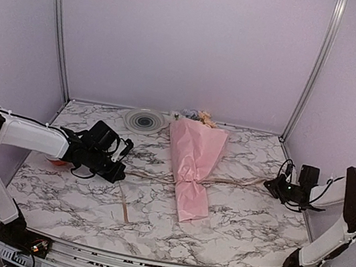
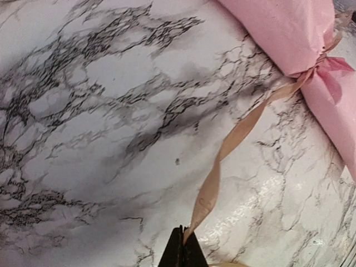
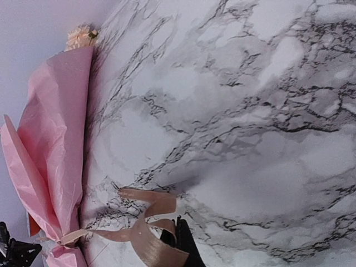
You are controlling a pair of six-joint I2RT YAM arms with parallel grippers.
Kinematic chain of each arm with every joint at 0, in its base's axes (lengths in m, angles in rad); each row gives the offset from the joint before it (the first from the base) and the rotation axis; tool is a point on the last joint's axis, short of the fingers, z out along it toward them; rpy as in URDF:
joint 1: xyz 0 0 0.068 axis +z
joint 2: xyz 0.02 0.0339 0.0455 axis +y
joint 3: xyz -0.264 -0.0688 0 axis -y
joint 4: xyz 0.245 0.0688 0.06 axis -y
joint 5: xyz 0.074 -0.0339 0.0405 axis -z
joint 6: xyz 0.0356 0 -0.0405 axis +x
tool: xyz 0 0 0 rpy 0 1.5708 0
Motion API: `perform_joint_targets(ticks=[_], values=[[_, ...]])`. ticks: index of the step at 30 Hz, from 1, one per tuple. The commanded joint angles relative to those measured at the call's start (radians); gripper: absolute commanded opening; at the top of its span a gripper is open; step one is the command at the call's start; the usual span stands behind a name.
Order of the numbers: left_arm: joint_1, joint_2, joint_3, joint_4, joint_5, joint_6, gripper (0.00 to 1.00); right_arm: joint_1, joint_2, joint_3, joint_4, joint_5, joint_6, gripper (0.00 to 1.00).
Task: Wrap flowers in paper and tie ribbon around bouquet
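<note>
Pink crinkled-paper cone bouquet (image 1: 194, 156), waist cinched by tan ribbon (image 2: 238, 132); both jaws clamp ribbon ends.

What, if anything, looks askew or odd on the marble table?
Nothing is spilled or damaged. The thin tan ribbon is twisted between the left end effector and the cone-shaped pink paper bouquet, not lying flat.

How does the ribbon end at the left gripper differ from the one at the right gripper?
The left ribbon end runs as one lightly twisted strand from the bouquet to the left gripper; the right ribbon end folds into loose loops by the right gripper. The left one looks stretched, the right one slack. Both leave the bouquet's waist, each in a shut gripper.
</note>
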Motion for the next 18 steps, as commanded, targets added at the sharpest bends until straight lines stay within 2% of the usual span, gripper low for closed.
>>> perform_joint_targets(ticks=[1,3,4,6,8,14,16,18], values=[[-0.014,-0.041,0.113,0.041,0.033,0.055,0.0,0.063,-0.1,0.015,-0.18,0.088,-0.002,0.0],[-0.051,-0.045,0.148,0.046,0.032,0.075,0.0,0.08,-0.138,0.026,-0.268,0.11,-0.023,0.0],[-0.059,-0.044,0.165,0.047,0.03,0.083,0.0,0.084,-0.151,0.043,-0.336,0.112,-0.04,0.07],[-0.077,-0.043,0.194,0.052,0.026,0.104,0.0,0.087,-0.179,0.069,-0.451,0.102,-0.063,0.33],[-0.09,-0.045,0.214,0.056,0.027,0.121,0.0,0.087,-0.226,0.083,-0.534,0.096,-0.07,0.48],[-0.099,-0.069,0.251,0.057,0.018,0.148,0.0,0.104,-0.364,0.272,-0.789,0.19,-0.19,0.52],[-0.104,-0.077,0.259,0.058,0.009,0.157,0.0,0.182,-0.348,0.341,-0.828,0.244,-0.234,0.51],[-0.115,-0.084,0.263,0.06,0.0,0.161,0.0,0.304,-0.3,0.38,-0.791,0.235,-0.295,0.49]])
